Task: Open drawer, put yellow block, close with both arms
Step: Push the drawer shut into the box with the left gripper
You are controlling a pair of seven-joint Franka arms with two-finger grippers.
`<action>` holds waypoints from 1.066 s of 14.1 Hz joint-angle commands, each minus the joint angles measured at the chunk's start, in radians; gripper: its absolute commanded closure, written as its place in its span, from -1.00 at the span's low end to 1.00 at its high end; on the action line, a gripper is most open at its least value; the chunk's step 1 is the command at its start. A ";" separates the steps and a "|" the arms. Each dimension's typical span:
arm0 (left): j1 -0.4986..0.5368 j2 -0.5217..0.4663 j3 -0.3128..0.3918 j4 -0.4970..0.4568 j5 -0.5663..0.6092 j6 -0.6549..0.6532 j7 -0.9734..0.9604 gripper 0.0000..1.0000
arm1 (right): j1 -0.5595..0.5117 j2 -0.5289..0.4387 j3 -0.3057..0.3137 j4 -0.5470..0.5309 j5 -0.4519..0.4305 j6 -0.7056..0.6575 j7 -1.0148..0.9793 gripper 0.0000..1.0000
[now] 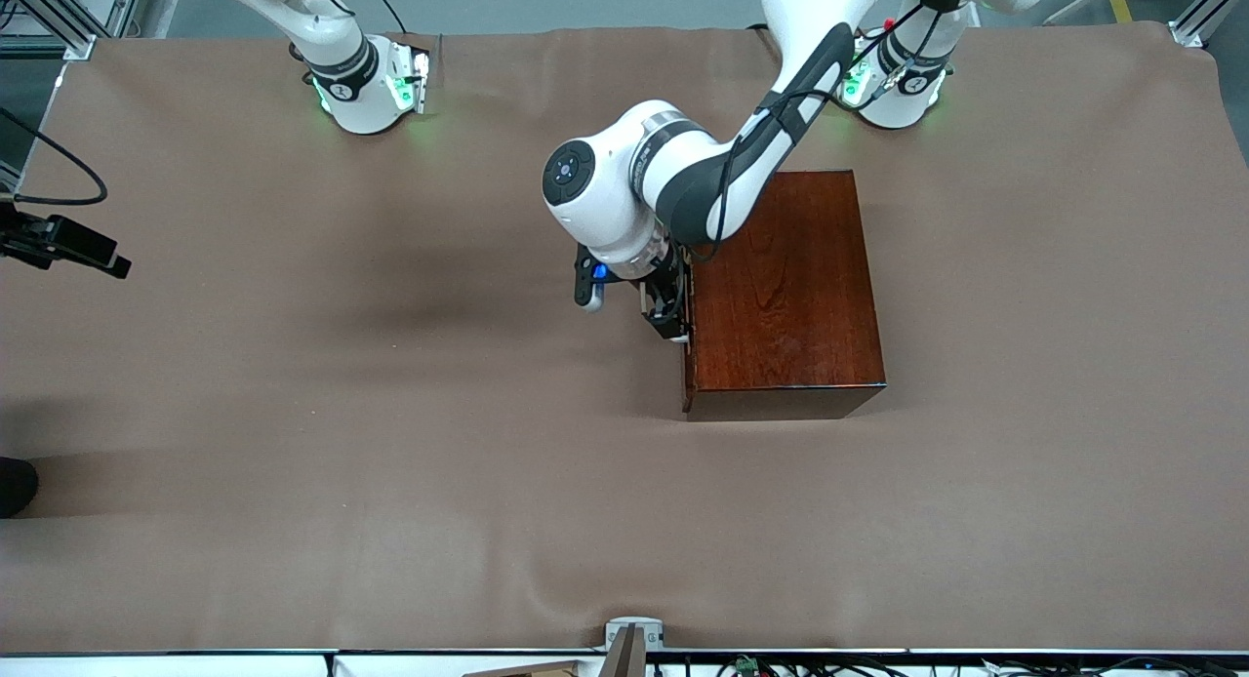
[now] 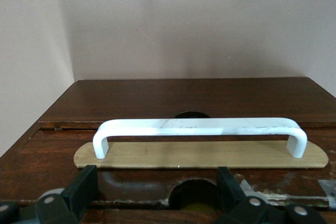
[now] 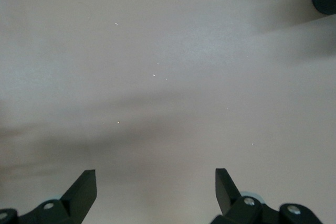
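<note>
The dark reddish wooden box (image 1: 785,287) stands in the middle of the table, its drawer (image 2: 157,103) pushed in flush. The drawer's front, with a white bar handle (image 2: 199,127), faces the right arm's end of the table. My left gripper (image 1: 668,316) is right at that front, open (image 2: 156,187), its fingers straddling bare wood beside the handle and holding nothing. A dim yellowish patch (image 2: 197,206) shows in a round cut-out at the drawer's edge; I cannot tell what it is. No yellow block shows on the table. My right gripper (image 3: 156,187) hangs open over bare cloth, at the left edge of the front view.
Brown cloth (image 1: 390,414) covers the whole table, with soft wrinkles near the front camera. The arms' bases (image 1: 366,82) (image 1: 893,87) stand along the edge farthest from the camera. A black device (image 1: 63,243) juts in at the right arm's end.
</note>
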 commanded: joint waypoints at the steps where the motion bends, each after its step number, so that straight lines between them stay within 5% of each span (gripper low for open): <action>1: -0.004 -0.022 0.017 -0.019 0.051 -0.030 -0.071 -1.00 | -0.013 0.020 0.015 0.004 -0.016 0.035 0.007 -1.00; 5: 0.002 -0.112 -0.058 -0.006 0.035 0.063 -0.588 -1.00 | -0.010 0.029 0.015 0.003 -0.033 0.037 0.007 -1.00; 10: 0.118 -0.296 -0.040 -0.019 -0.159 0.053 -1.215 -1.00 | -0.013 0.025 0.015 0.004 -0.033 0.008 0.007 -1.00; 15: 0.394 -0.432 -0.049 -0.031 -0.276 -0.123 -1.243 -1.00 | -0.007 0.019 0.016 0.006 -0.029 -0.011 0.011 -1.00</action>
